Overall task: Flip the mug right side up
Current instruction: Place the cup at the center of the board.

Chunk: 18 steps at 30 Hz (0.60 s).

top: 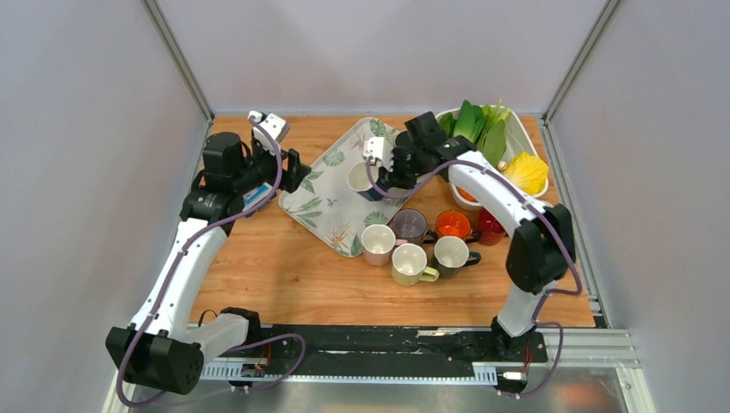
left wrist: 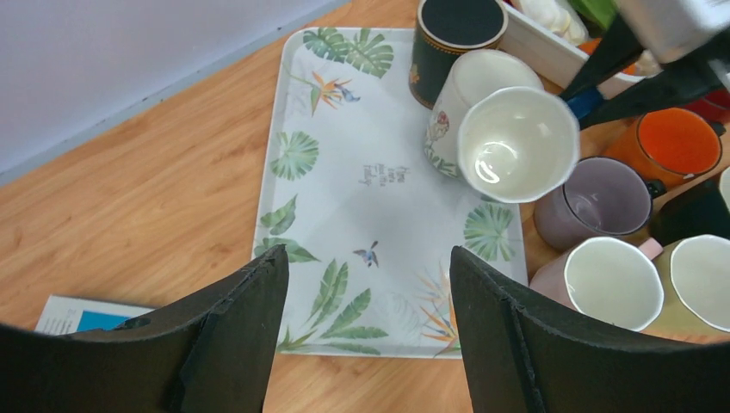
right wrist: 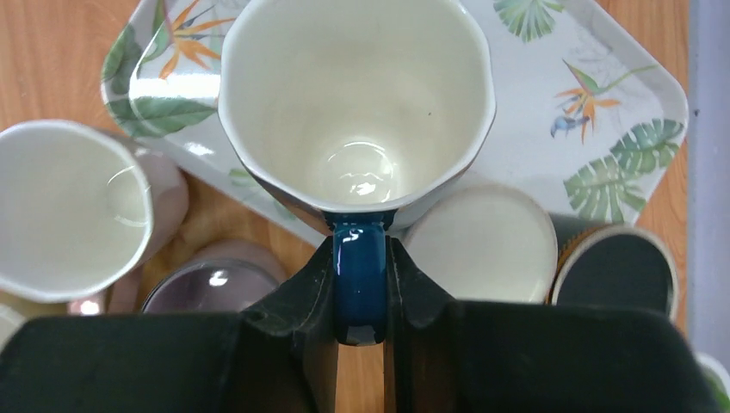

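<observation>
Mug, mouth up, pinched by its handle in the right gripper over the right side of the tray; left gripper spread, empty. Apparently remaining: set down, release.

Left pincer spread wide, right pincer clamped shut (arms extended)

Open over the bare left half of the tray; crowded at its right edge by a cluster of mugs (touching one another), held mug above, vegetable basket beyond
</observation>
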Available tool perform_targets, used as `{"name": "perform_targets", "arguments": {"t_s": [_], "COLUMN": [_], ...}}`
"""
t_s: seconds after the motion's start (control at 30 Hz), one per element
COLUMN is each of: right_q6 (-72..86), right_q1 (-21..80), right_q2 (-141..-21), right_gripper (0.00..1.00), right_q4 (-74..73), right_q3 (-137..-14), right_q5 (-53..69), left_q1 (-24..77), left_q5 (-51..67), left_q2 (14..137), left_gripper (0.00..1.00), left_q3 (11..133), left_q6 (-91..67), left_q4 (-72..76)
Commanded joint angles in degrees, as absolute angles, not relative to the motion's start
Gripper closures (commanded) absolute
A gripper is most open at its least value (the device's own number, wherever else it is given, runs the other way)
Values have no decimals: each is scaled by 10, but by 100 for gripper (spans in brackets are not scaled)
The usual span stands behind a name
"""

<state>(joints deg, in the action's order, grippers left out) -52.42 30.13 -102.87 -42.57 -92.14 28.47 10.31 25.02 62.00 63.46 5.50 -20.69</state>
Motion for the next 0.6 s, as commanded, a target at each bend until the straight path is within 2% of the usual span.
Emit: {"name": "perform_targets", "arguments": {"t_s": [0.0,0.13,0.37,0.57], "right_q6": [-520,-498,-428,-394], "right_q1": [256,213,173,76], "right_q2": [-871,-796,-752,-630], "right_gripper": [100,100,100,100], "right_q4": [-355,-290,-269,-306], "right_q3": [-855,-765,-738,-701], "right_q5": [320,371,385,378], "left_q1": [101,101,100,100], "left_q5": [288,296,319,311], "left_q2": [628,653,686,691], "left_gripper": [25,26,27,28], "left_q3": [629,624,635,626], "left_q6": [54,40,24,22], "left_q4": [-154,-125,-113,-101]}}
